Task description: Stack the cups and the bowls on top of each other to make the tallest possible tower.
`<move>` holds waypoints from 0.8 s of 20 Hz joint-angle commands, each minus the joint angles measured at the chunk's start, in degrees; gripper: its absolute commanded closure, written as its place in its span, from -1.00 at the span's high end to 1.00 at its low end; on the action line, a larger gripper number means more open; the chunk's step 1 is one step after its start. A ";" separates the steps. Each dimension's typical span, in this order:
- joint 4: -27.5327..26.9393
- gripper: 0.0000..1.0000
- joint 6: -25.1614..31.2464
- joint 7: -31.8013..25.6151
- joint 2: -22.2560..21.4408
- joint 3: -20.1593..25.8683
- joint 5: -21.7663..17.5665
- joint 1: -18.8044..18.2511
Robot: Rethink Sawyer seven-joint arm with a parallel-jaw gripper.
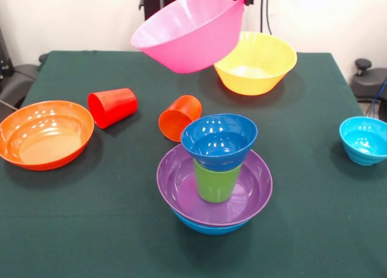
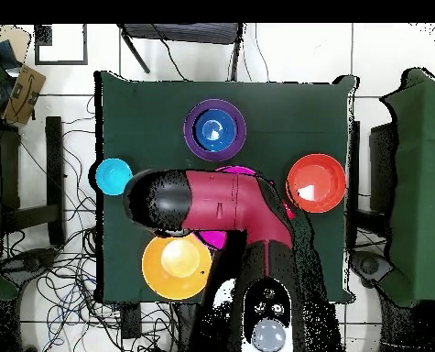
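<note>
Jaws clamp the right rim of the pink bowl (image 1: 193, 30), which hangs tilted in the air above the bench (image 1: 91, 229), ahead of the yellow bowl (image 1: 257, 63). The tower (image 1: 214, 175) stands near centre: blue bowl (image 1: 208, 226), purple bowl (image 1: 181, 187), green cup (image 1: 214, 182), small dark blue bowl (image 1: 219, 142). Red cup (image 1: 113, 106) and orange cup (image 1: 179, 117) lie tipped beside the orange bowl (image 1: 45, 134); the cyan bowl (image 1: 364, 140) sits apart.

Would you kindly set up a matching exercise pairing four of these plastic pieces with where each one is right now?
Things:
1. large pink plastic bowl
2. lime green plastic cup
3. red plastic cup
4. small cyan ribbed bowl

Places:
A. lying on its side on the cloth
B. held in the air
C. standing in the purple bowl
D. alone, upright on the table

Pairs: 1-B, 2-C, 3-A, 4-D
</note>
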 commanded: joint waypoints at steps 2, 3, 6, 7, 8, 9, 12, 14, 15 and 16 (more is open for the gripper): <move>5.77 -1.00 -3.40 -13.51 -3.54 7.84 -1.07 -5.88; 5.70 -1.00 -3.37 -13.62 -3.40 8.41 -1.08 -6.31; 4.26 -1.00 -1.58 -12.47 -2.94 9.57 -1.67 -7.15; 3.42 -1.00 -0.93 -11.95 -2.55 9.97 -1.94 -7.37; 2.12 -1.00 -0.33 -11.81 -1.63 10.56 -2.39 -7.67; 1.27 -1.00 -0.35 -11.66 -0.67 11.15 -2.53 -8.01; -1.60 -1.00 0.12 -10.48 1.51 11.93 -3.61 -8.19; -3.57 -1.00 0.37 -9.40 2.84 12.09 -4.59 -7.99; -4.45 -1.00 0.59 -9.10 3.46 12.11 -5.08 -7.85; -5.36 -1.00 0.52 -8.80 4.17 12.13 -5.40 -7.74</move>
